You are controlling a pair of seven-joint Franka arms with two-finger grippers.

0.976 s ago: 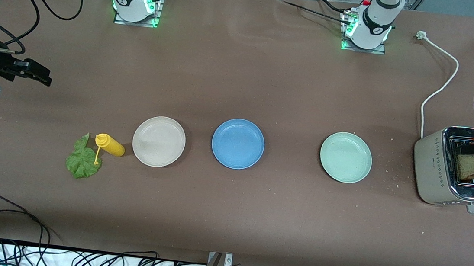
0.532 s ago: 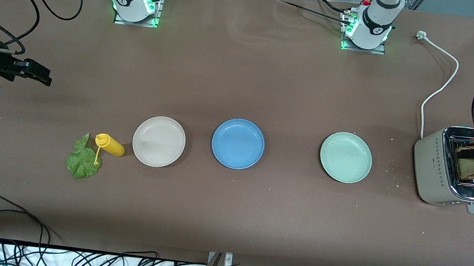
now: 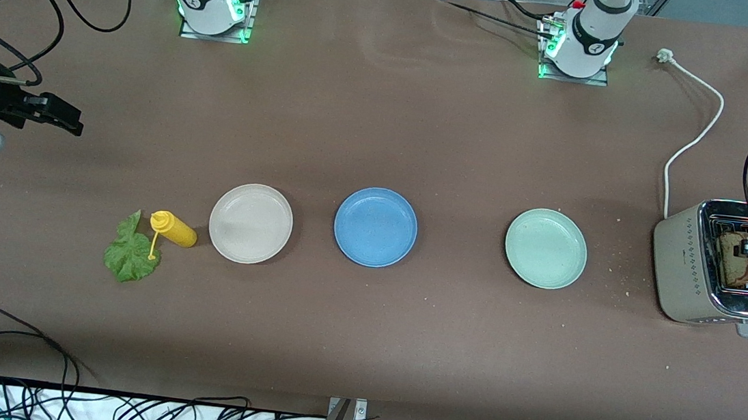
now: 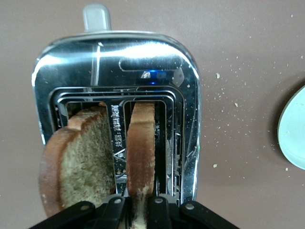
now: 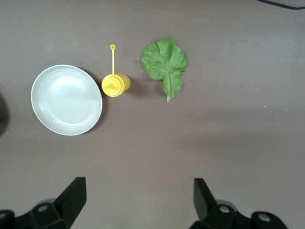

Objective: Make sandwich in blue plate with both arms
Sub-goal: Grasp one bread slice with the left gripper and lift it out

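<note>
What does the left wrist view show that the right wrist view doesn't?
Only the left wrist view shows the toaster, two bread slices standing in its slots, the left gripper with its jaws astride one slice, and an edge of the mint-green plate. Only the right wrist view shows the cream plate, yellow squeeze bottle, lettuce leaf and the open right gripper. Both show the brown table.

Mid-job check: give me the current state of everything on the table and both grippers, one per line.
Left gripper: over the toaster, fingers on either side of one bread slice.
Right gripper: open, waiting above bare table.
Toaster: unplugged, two bread slices standing in its slots.
Blue plate: empty.
Cream plate: empty.
Green plate: empty.
Lettuce leaf: flat on table.
Mustard bottle: upright, cap off.
</note>
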